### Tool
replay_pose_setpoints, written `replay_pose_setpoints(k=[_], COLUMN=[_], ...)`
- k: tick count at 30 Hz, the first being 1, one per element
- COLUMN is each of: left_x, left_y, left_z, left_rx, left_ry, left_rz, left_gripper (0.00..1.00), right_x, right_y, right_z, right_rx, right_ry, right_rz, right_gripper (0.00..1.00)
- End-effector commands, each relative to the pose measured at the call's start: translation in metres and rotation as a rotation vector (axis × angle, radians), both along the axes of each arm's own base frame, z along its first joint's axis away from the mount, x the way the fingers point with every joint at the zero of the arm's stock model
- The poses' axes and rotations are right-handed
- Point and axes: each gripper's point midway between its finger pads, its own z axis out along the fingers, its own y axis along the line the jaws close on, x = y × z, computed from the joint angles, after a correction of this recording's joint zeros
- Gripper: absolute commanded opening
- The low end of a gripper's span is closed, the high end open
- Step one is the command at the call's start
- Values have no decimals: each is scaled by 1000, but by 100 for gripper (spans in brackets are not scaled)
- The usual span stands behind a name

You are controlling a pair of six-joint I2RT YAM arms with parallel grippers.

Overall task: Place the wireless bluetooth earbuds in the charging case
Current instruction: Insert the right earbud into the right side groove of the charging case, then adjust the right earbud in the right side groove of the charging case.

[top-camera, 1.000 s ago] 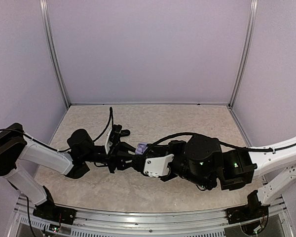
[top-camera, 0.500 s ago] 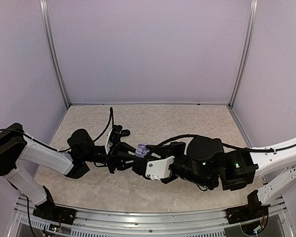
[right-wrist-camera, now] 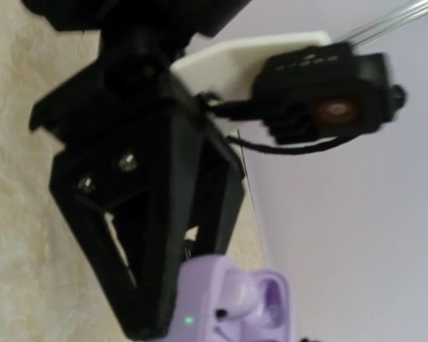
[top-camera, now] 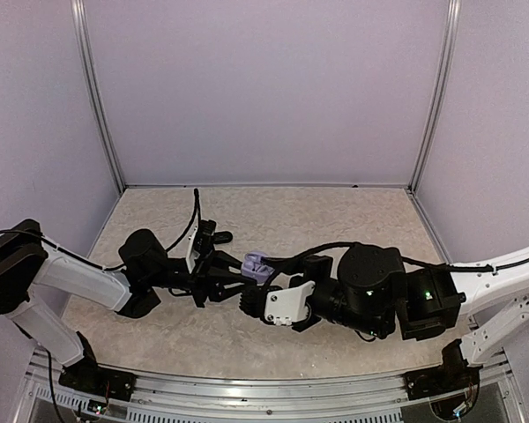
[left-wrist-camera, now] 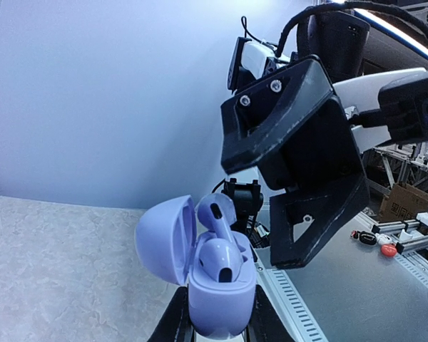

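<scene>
My left gripper (top-camera: 243,278) is shut on the base of a lavender charging case (left-wrist-camera: 222,299), holding it above the table with its lid (left-wrist-camera: 162,241) open. In the left wrist view one lavender earbud (left-wrist-camera: 221,262) sits in the case. A second lavender earbud (left-wrist-camera: 218,212) stands tilted, its stem in the case and its head sticking up. The case also shows in the top view (top-camera: 254,263) and in the right wrist view (right-wrist-camera: 228,306), with a green light on. My right gripper (top-camera: 250,300) is just beside the case, apart from it. Its black fingers (left-wrist-camera: 299,164) are half open.
A small dark oval thing (top-camera: 220,236) lies on the table behind my left wrist. The pale speckled table (top-camera: 335,216) is enclosed by lavender walls with metal posts (top-camera: 99,106). Both forearms cross the middle near part of the table.
My right gripper has drifted slightly toward the near edge and to the right. My left gripper has kept the lavender case almost still.
</scene>
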Motion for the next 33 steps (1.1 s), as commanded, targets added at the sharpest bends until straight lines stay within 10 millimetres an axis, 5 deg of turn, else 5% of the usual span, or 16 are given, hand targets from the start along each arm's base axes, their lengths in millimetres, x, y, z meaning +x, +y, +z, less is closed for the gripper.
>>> replay_pose_setpoints(k=[1,8,17,28,33], left_x=[5,7,5,4,4], left_y=[1,3,9,10,11], left_z=[13,14,17,16,16], left_rx=[-49,-60,-77,-83,-82], left_ry=[-24,-34,-62,-62,-63], left_rz=[10,18,31,30,34], left_gripper=[0,0,0,0,0], right_x=[-11,-16,28,34,34], right_y=[-6,-19,-64,-40,-36], right_z=[42,76,75,23,19], right_rx=[156,319,545,401,396], right_ry=[57,171,561,806,823], right_rz=[44,62,28,64,81], right_gripper=[54,56,31,20,18])
